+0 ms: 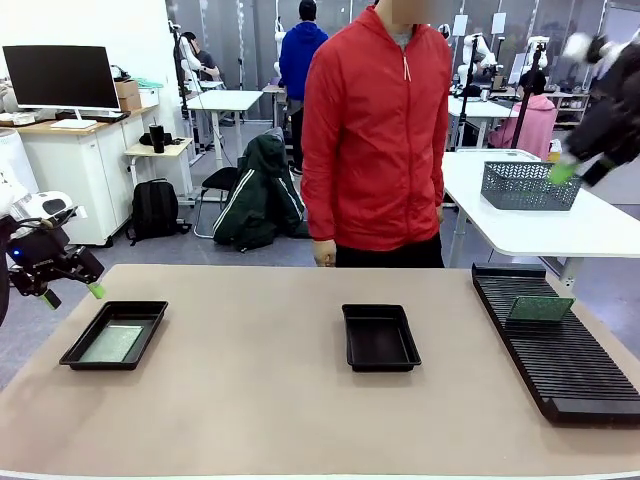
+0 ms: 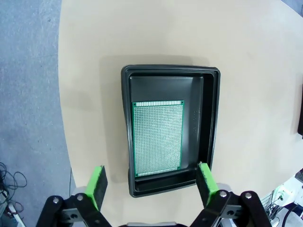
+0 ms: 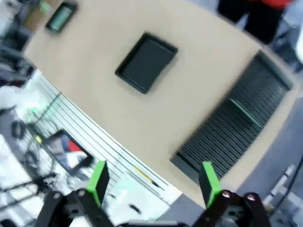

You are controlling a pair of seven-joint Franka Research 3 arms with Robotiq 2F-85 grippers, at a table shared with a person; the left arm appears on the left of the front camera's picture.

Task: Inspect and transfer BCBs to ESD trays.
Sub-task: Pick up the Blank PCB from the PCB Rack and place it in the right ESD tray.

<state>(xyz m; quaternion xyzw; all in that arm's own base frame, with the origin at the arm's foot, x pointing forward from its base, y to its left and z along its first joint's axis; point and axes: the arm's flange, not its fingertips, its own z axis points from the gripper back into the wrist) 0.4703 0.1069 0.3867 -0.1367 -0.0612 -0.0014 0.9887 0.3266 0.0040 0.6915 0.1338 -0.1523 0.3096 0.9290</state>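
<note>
Closest to the left wrist camera stand the green pads (image 2: 97, 187) of the left jaws, spread fully apart with nothing between them. They hang over the left ESD tray (image 2: 211, 118), which sits on the worktop (image 1: 250, 400) well to the left of the centre ESD tray (image 1: 380, 338). One BCB (image 2: 157, 138) lies flat on the left tray's floor, long axis running straight away from the pads, square to their closing line.

The centre ESD tray is empty. Directly beyond it stands a person (image 1: 378, 130) in a red jacket. Well to its right lies the ribbed rack (image 1: 560, 360). A second BCB (image 1: 539, 308) stands tilted in a slot near the rack's far end, long edge along the slot — that is, across the rack.

The right jaws are likewise wide open and empty. The right arm (image 1: 612, 115) hangs high, above and to the right of the centre ESD tray. Its wrist view is smeared, yet shows the racked board as a thin green line.

Judgement: with one tray filled, the coming move most likely concerns the second BCB, bound for the centre ESD tray. That board lies to the tray's right, so the right arm is the nearer. Its jaws would need to descend with their closing line across the board's faces — not along the slot.
</note>
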